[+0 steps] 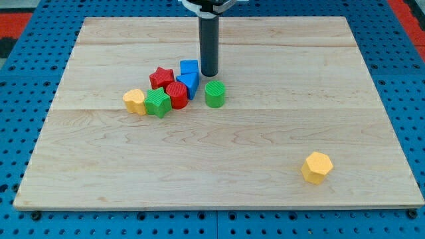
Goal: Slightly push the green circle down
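Tip [209, 74] down on board [265, 153], touching nothing, holding nothing; just above green circle [214, 94], a shade toward view's left. Circle directly below tip, near board centre, a little up and left. Push line: straight toward view's bottom. Blue blocks [188, 77] close at tip's left; red circle [176, 95], red star [161, 78], green block [158, 103], yellow block [135, 101] further left. Yellow hexagon [317, 166] well apart, lower right.

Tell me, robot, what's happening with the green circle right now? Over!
My tip sits just above the green circle, toward the view's top. Blue blocks close on its left. Path toward the view's bottom is open board. Over.
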You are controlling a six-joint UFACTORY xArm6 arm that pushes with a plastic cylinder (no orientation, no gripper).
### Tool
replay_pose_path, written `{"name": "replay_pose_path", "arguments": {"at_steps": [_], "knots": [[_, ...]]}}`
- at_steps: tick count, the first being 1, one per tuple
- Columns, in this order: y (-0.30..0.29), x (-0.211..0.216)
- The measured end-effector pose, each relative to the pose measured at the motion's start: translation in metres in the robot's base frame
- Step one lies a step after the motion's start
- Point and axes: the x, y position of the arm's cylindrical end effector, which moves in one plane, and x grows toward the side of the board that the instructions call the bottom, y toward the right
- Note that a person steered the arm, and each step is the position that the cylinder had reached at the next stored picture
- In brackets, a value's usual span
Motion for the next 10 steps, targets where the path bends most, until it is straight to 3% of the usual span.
{"name": "replay_pose_path", "arguments": {"at_steps": [5, 8, 9, 10], "knots": [[0.016, 0.022], [0.019, 0.067], [0.026, 0.102], [0.024, 0.104]]}}
